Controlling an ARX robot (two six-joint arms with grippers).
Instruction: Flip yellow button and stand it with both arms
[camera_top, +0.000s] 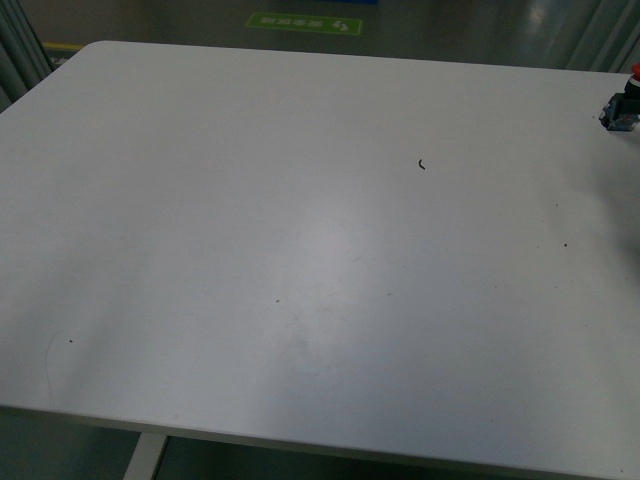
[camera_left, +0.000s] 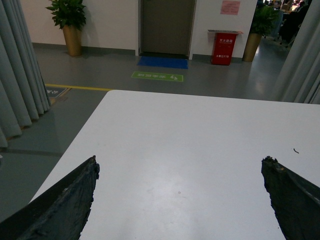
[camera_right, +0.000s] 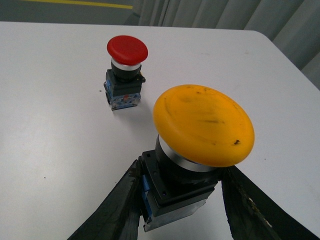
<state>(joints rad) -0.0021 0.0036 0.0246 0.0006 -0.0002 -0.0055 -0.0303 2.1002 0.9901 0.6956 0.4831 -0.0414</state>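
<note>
front view: just the white table (camera_top: 300, 250), a tiny dark curl (camera_top: 422, 164) lying on it, and the red button (camera_top: 620, 108) right at the picture's right edge. Neither arm shows here.
left wrist view: the left gripper (camera_left: 180, 165) with its two dark fingers (camera_left: 65, 205) spread wide apart and nothing between them, over bare tabletop. Past the table edge there's grey floor, a green floor sign (camera_left: 157, 76), a red box (camera_left: 223, 48) and curtains.
right wrist view: the only one that shows the yellow button (camera_right: 202, 122).
where it is: between the fingers of the right gripper (camera_right: 181, 172), near a rounded table corner. The red button stands just beyond it, not touching.
right fingers: closed in on the block body from both sides.
how it looks: cap up and about upright. The yellow-orange dome is scuffed with dark specks, with a silver ring under it, then a black collar and a black block with a bit of blue.
resting or lifted: can't tell.
</note>
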